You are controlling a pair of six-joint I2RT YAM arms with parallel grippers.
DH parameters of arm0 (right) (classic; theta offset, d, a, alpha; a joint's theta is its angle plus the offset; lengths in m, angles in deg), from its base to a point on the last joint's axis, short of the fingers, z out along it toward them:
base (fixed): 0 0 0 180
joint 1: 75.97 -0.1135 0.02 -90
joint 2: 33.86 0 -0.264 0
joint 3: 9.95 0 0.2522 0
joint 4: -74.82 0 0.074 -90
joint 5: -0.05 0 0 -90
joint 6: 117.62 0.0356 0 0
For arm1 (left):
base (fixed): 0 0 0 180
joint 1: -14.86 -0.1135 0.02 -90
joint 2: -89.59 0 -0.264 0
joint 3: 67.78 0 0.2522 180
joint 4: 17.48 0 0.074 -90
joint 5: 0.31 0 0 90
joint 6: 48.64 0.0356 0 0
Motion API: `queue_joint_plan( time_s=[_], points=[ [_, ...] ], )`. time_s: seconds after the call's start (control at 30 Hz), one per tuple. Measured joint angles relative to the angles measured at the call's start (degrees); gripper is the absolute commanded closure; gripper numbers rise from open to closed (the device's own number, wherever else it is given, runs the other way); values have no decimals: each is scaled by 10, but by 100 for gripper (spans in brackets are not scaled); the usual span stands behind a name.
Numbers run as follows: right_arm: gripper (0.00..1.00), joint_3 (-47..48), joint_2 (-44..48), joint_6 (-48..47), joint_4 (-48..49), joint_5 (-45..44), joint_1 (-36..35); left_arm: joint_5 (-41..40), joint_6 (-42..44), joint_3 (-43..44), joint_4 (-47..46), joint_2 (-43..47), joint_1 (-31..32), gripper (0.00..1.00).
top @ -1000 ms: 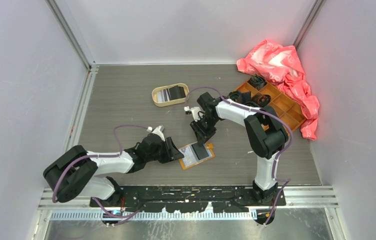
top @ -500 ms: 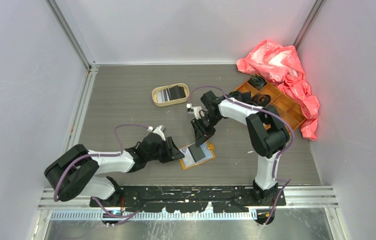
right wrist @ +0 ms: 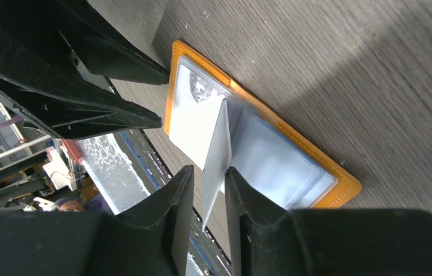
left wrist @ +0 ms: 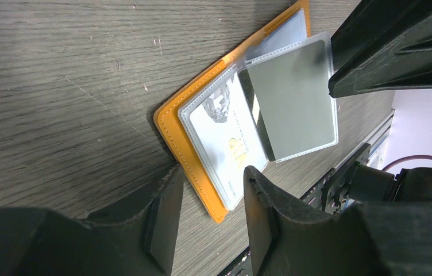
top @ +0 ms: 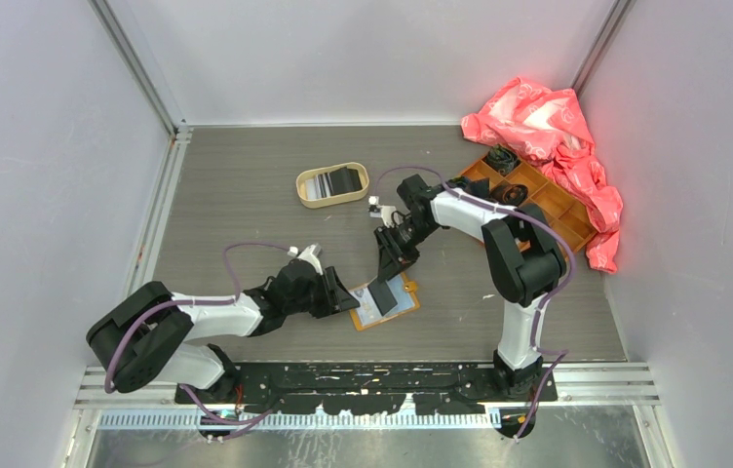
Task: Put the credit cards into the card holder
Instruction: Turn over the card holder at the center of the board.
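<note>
- Top view: the card holder (top: 389,311) lies open on the table (top: 246,195), with the left gripper (top: 351,300) and right gripper (top: 382,278) at it.
- Left wrist: the left gripper's fingers are spread, straddling the card holder's near edge. A white card (left wrist: 222,135) sits in a pocket.
- Right wrist: the right gripper's fingers stand narrowly apart around a raised clear sleeve (right wrist: 216,141). I cannot tell whether they pinch it.

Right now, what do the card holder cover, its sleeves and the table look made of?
card holder cover: orange leather or faux leather, matte; a stitched edge shows.
clear sleeve: thin see-through plastic, glossy; sealed rim and sheen are visible.
table: grey wood-grain surface, matte, likely laminate.
</note>
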Motion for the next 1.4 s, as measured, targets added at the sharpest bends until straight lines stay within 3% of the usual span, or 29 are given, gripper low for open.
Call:
queue_joint_plan(
  time_s=[0.23,0.4,0.57,1.13,1.4],
  points=[
    [73,0,-14,4,-1,9,2,0,0,0,0,0,0,56],
    [85,0,-15,6,-1,-8,2,0,0,0,0,0,0,55],
    [89,0,-15,8,-3,-35,2,0,0,0,1,2,0,53],
    [88,5,13,3,-7,-105,3,-10,13,0,59,41,0,53],
    [79,5,13,3,-6,-100,7,-13,13,0,69,52,0,53]
  ],
)
